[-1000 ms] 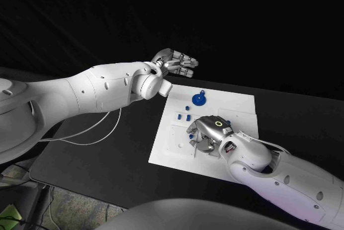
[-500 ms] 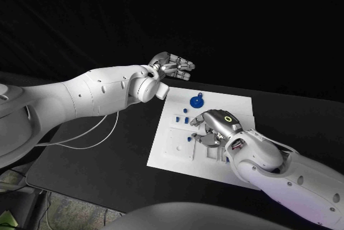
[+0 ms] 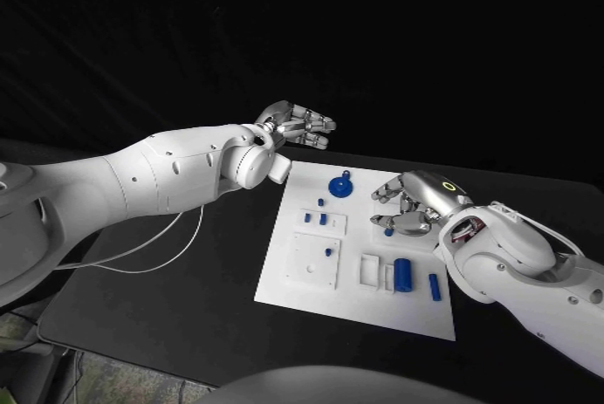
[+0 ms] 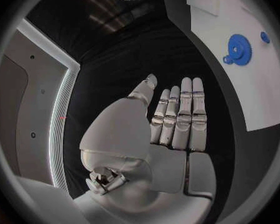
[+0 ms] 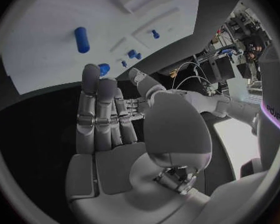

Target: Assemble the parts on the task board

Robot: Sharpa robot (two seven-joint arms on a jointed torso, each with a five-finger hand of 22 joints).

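Observation:
The white task board [image 3: 302, 286] lies in the middle of the black table. A blue gear [image 3: 342, 188] sits at its far edge, with small blue pieces [image 3: 316, 217] a little nearer. A blue cylinder [image 3: 403, 273] and a blue peg [image 3: 435, 286] lie near the front right. My right hand [image 3: 409, 203] hovers over the board's right side, fingers straight and holding nothing; a small blue piece [image 3: 387, 232] lies just below it. My left hand [image 3: 298, 123] is raised beyond the board's far left corner, flat and empty. In the left wrist view the gear [image 4: 239, 49] lies past that hand [image 4: 177, 119].
A raised white square block [image 3: 316, 260] and narrow white slots [image 3: 370, 271] stand on the board's near half. Black table surrounds the board on all sides. A white cable [image 3: 151, 238] hangs under my left arm.
My right hand has lifted off the board's middle and moved away to the right, uncovering the blue cylinder, the peg and the slots. My left hand stays raised, unmoved.

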